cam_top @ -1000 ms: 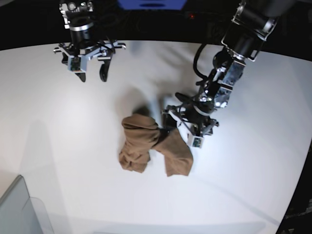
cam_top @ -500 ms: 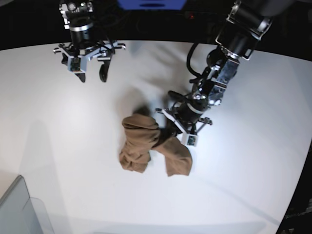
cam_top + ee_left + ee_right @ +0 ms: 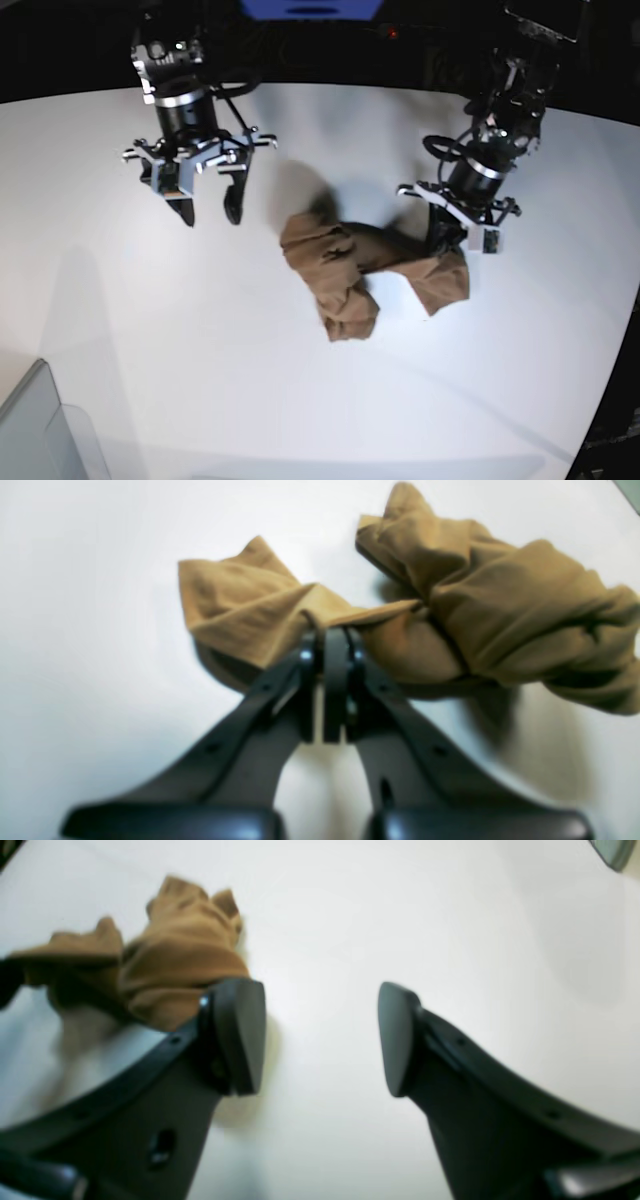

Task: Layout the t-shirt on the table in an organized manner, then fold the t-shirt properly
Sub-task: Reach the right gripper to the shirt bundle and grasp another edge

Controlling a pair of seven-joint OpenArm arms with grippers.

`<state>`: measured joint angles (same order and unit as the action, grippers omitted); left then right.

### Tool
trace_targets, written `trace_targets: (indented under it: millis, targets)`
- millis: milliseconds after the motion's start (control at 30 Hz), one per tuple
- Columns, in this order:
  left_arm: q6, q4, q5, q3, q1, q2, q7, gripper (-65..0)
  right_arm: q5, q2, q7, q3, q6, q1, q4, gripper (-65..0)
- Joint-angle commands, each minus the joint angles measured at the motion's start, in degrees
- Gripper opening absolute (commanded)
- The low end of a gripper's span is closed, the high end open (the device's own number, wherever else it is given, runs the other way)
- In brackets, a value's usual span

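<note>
A brown t-shirt (image 3: 365, 268) lies bunched in a twisted rope on a white table (image 3: 130, 330). The left claw (image 3: 330, 645) is pinched fully shut on a fold of the t-shirt near the middle of the bundle. In the left wrist view, one crumpled lobe fans out ahead and to the left of its tips, and a thicker twisted mass trails to the right. The cloth near the claw looks raised a little off the table, with a shadow beneath it.

The right claw (image 3: 320, 1040) hangs with its jaws wide apart and holds nothing. In its own view the t-shirt sits to the left of its left finger, and bare table shows between the fingers.

The step in hand appears to be untangling the shirt so it can be spread flat. To do it well, the left claw would best keep its pinch firm and draw the fold up and away slowly, so the twist loosens rather than tightens. The right claw could then take a separate edge, such as a hem or sleeve, well apart from the first grip. Which part of the shirt is gripped cannot be told.
</note>
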<state>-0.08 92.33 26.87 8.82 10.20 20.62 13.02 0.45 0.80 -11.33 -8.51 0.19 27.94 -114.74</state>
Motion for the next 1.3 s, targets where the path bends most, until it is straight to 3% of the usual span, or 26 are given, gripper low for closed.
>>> trace_targets:
  millis: [0,233,467,600,933,1267]
  targets:
    - [-0.1,1.1,0.1,-0.6,0.3,0.4,-1.5,-64.5,-0.1,0.0,1.6,-1.1,0.1,-0.6,-1.1,-28.5]
    - [-0.1,0.5,0.0,-2.6,7.2,0.4,-1.6,-64.5,-0.2,-0.7,0.4,-11.6,0.1,-8.2,-0.3,-28.5]
    - [-0.1,0.4,0.0,-2.7,11.1,1.9,-1.7,-64.5,-4.9,-0.3,-19.0,-20.8,0.1,-24.6,2.8,-28.5]
    - [-0.1,0.3,0.0,-2.7,12.1,1.9,-1.6,-64.5,-5.6,1.6,-23.1,-26.0,0.1,-33.3,10.9,-28.4]
    - [-0.1,0.3,0.0,-2.6,13.0,1.9,-1.7,-64.5,-5.5,7.9,-22.7,-37.3,0.1,-47.5,39.5,-28.4]
    - [-0.1,-1.1,0.0,-2.7,12.6,1.9,-1.8,-64.5,-5.7,8.2,-15.0,-37.4,-0.1,-52.3,52.4,-28.5]
